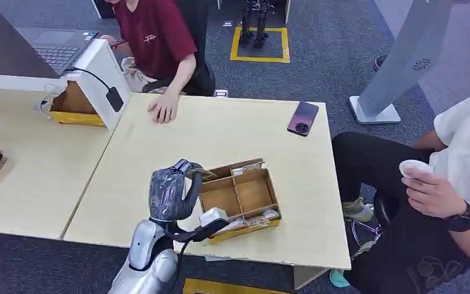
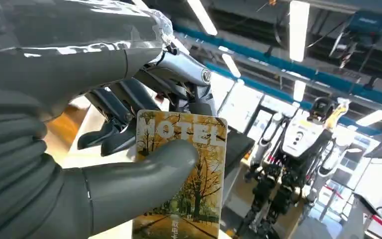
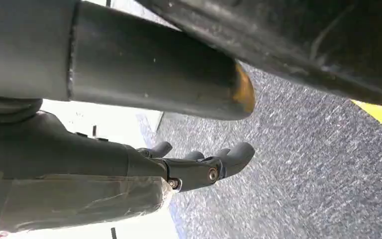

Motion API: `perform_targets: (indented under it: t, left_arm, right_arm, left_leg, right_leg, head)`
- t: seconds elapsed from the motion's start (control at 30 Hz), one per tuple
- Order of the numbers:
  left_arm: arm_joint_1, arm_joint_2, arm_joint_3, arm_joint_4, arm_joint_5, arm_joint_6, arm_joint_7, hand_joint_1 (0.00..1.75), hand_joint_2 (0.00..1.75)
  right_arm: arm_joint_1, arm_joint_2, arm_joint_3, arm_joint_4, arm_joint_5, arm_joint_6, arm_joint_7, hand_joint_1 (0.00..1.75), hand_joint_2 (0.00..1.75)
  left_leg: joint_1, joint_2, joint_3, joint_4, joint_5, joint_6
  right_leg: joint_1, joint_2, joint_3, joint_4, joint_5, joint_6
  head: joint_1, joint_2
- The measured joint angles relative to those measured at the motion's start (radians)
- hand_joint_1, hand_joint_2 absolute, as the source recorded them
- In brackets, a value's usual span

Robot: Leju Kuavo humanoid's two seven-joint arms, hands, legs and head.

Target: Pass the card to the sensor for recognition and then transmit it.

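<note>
The pale wooden counter (image 1: 220,141) spans the middle of the head view, with a second counter (image 1: 30,159) butted against its left side. At the far left a person in a dark red shirt (image 1: 156,37) sits with one hand flat on the counter; at the right a person in a white top and black trousers (image 1: 428,202) sits holding a small white cup (image 1: 415,168). A white box-shaped sensor stand (image 1: 101,76) sits at the far left corner, a black reader (image 1: 114,98) on its slanted face and a laptop (image 1: 61,48) on top. Near the counter's front edge lies a divided wooden tray (image 1: 242,196) with cards stacked along its near side. A dark phone (image 1: 303,117) lies near the far right edge. The left hand (image 1: 170,195) is raised just left of the tray, thumb and fingers (image 2: 109,124) pinching an autumn-tree card (image 2: 189,179) printed "MOTEL", held upright above the counter. The right hand (image 3: 204,164) hangs over grey carpet, fingers loosely apart and holding nothing.
</note>
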Motion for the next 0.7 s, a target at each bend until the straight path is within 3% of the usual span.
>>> perform_targets:
  t: [0.17,0.43,0.7]
  left_arm:
    - [-0.080,0.002,0.055,0.047,-0.050,0.000,0.047,1.75,1.75]
    - [-0.342,0.002,0.202,0.337,-0.067,0.000,0.121,1.75,1.75]
    - [-0.425,0.002,0.303,0.471,-0.110,0.000,0.125,1.75,1.75]
  right_arm:
    - [-0.001,0.000,0.000,0.000,0.043,0.014,0.000,0.00,0.00]
    - [-0.007,0.000,0.007,0.000,0.068,0.019,-0.017,0.00,0.00]
    - [-0.011,0.000,0.008,0.000,0.070,0.019,-0.019,0.00,0.00]
  left_leg:
    - [0.000,0.000,0.000,0.000,0.000,0.001]
    - [0.000,0.000,0.000,0.000,0.003,0.000]
    - [0.000,0.000,-0.001,0.000,0.003,0.000]
  right_leg:
    - [0.000,0.000,0.000,0.000,0.001,0.001]
    - [0.000,0.000,0.000,0.000,0.004,0.000]
    - [0.000,0.000,-0.001,0.000,0.004,0.000]
  head:
    - [0.000,0.000]
    - [0.000,0.000]
    - [0.000,0.000]
